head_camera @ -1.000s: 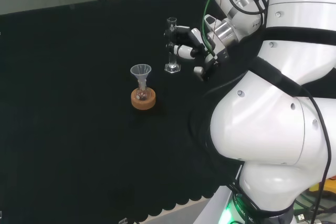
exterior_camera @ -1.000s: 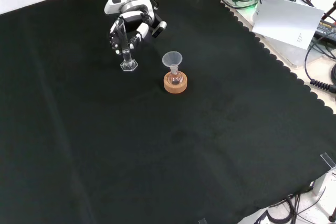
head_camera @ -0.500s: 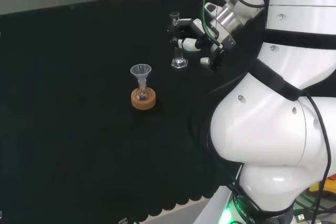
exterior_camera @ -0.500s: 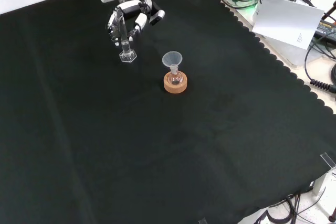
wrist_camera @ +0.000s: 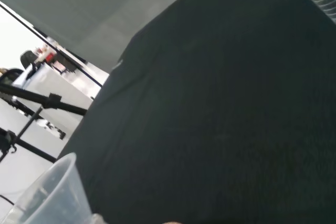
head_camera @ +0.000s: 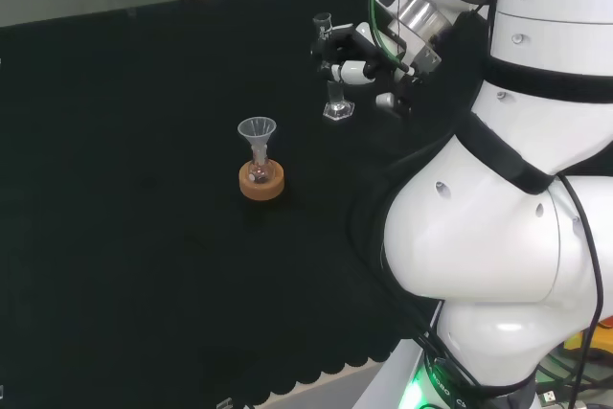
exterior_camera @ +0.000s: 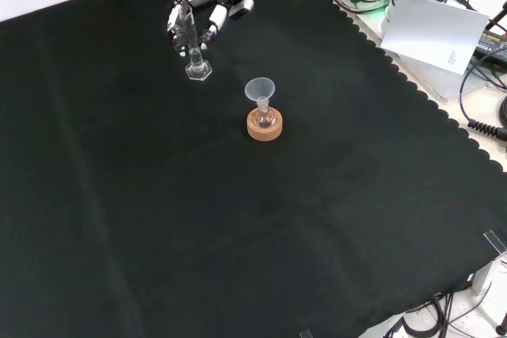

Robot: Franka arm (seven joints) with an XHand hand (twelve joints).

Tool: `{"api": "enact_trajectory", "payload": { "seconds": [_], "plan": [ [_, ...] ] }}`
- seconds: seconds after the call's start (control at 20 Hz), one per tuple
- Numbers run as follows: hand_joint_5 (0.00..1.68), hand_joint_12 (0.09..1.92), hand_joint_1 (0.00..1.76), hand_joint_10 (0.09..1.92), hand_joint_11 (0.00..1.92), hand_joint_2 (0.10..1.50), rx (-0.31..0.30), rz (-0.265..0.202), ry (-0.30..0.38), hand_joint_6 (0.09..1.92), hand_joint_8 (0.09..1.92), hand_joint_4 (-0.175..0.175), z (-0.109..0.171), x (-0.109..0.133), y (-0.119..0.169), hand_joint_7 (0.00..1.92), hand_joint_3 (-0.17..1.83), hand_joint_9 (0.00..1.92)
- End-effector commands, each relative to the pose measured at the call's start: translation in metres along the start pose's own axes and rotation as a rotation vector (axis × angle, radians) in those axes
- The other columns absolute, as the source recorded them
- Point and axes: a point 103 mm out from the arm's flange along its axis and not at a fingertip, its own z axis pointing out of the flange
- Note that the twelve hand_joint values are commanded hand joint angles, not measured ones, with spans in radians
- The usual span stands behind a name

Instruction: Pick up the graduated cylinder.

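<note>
cloth (exterior_camera: 238,219): black | hand (exterior_camera: 207,5): black and white | graduated cylinder (exterior_camera: 194,49): clear | cork ring (exterior_camera: 264,127): tan

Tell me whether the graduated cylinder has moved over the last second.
Yes. In the head view the graduated cylinder, held in the hand, has gone up and to the right, away from the funnel in the cork-ringed flask.

The arm (head_camera: 498,227) was glossy white with rounded links, black bands, small screws, green cables and a black-and-white hand (head_camera: 359,55).
</note>
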Motion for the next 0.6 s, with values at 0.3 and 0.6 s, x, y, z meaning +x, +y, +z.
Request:
{"api": "enact_trajectory", "payload": {
  "seconds": [0.3, 0.6],
  "plan": [
    [0.9, 0.9, 1.33, 0.49, 0.96, 1.23, 0.174, 0.053, -0.173, 0.79, 1.37, -0.092, -0.011, 0.041, -0.035, 0.76, -0.02, 1.1],
    [0.89, 0.9, 1.33, 0.49, 0.96, 1.23, 0.272, 0.066, -0.266, 0.8, 1.37, -0.092, -0.008, 0.062, -0.054, 0.76, -0.02, 1.1]
  ]
}}
